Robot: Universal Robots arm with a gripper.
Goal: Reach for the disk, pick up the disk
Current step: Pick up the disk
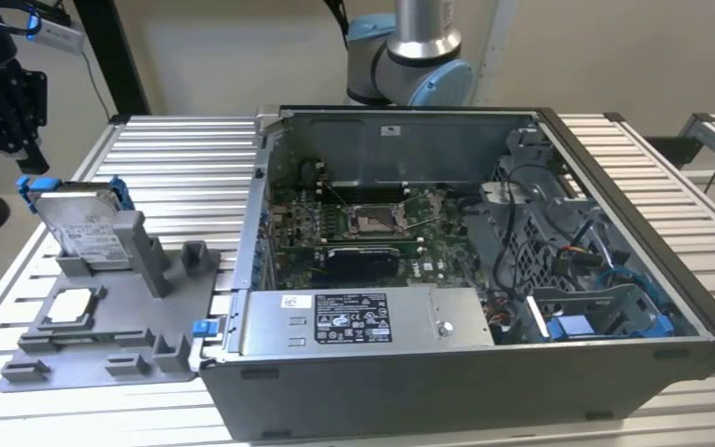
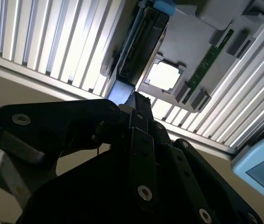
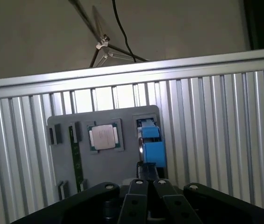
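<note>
My gripper [image 3: 146, 176] hangs above the disk [image 1: 85, 226], clear of it, and the jaws look closed together. The disk stands on edge in a slot of the grey moulded holder [image 1: 134, 326] at the exterior view's left, so its blue-framed top edge offers a grip (my guess). Flat silver metal, white label, with the ribbed aluminium table [image 1: 171, 158] beneath.

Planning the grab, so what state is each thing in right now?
disk: upright on edge in the grey holder, ungripped.
chip: lying flat in a holder recess.
computer case: side open, board exposed.
pincer: above the disk, apart from it, holding nothing.
</note>
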